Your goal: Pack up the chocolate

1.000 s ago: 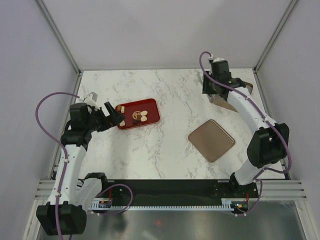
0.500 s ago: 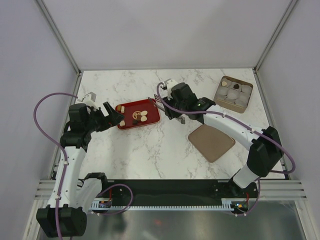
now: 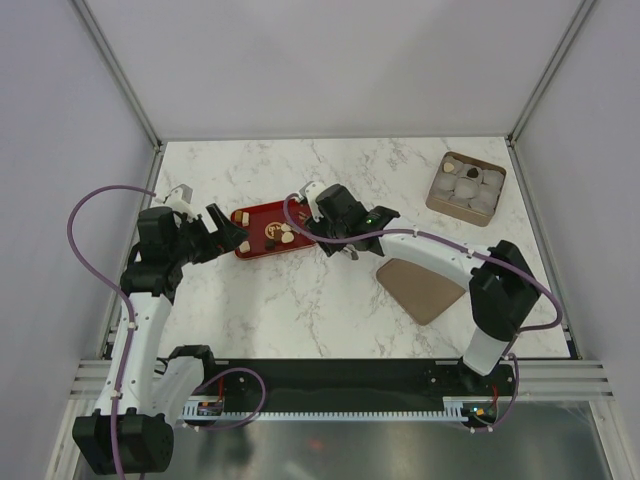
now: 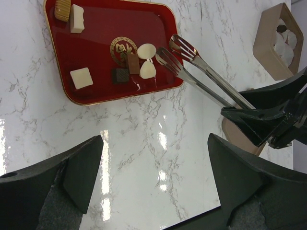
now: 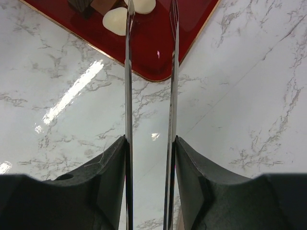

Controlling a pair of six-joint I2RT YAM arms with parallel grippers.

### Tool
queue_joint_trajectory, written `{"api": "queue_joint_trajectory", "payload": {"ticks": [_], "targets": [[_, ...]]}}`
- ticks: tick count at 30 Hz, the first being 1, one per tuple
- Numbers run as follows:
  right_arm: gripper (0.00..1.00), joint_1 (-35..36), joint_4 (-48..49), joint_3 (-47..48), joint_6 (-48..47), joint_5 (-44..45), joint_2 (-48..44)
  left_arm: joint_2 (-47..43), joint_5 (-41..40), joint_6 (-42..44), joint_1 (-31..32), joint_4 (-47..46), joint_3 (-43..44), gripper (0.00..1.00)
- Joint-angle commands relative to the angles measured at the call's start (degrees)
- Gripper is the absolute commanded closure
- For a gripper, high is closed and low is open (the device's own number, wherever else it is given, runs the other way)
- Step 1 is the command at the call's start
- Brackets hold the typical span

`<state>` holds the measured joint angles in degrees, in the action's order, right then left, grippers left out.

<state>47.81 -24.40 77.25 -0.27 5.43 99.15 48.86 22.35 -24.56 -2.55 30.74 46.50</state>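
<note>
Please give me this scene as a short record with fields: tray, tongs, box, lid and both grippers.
tray: red, holds cream and dark chocolate pieces
tongs: metal, tips apart over the tray's right part
right gripper: shut on the tongs
left gripper: open, empty, beside the tray's left end
box: tan, far right corner, paper cups inside
lid: brown, flat on the table, apart from the box

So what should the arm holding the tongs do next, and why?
Probably lower the tongs onto the nearest cream-white chocolate and squeeze. The right claw holds them with tips apart over the red tray, beside that piece, and nothing is pinched between them yet.
</note>
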Motion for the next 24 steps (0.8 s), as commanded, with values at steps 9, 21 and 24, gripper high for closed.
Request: {"api": "queue_joint_trajectory", "payload": {"ticks": [9,21,24], "targets": [[0.49,0.0,0.15,1.5,-3.24,0.64,2.27,-0.26,-0.11,2.06,-0.27,-1.21,0.61,0.02],[0.46,-0.09,0.32,5.45,-3.33,-1.65,7.28,-0.61,-0.46,2.14,-0.27,-1.21,0.52,0.02],[0.46,-0.09,0.41,7.03,-3.24,-1.56,8.51,-0.61,-0.55,2.14,-0.27,-1.21,0.52,0.02]]}}
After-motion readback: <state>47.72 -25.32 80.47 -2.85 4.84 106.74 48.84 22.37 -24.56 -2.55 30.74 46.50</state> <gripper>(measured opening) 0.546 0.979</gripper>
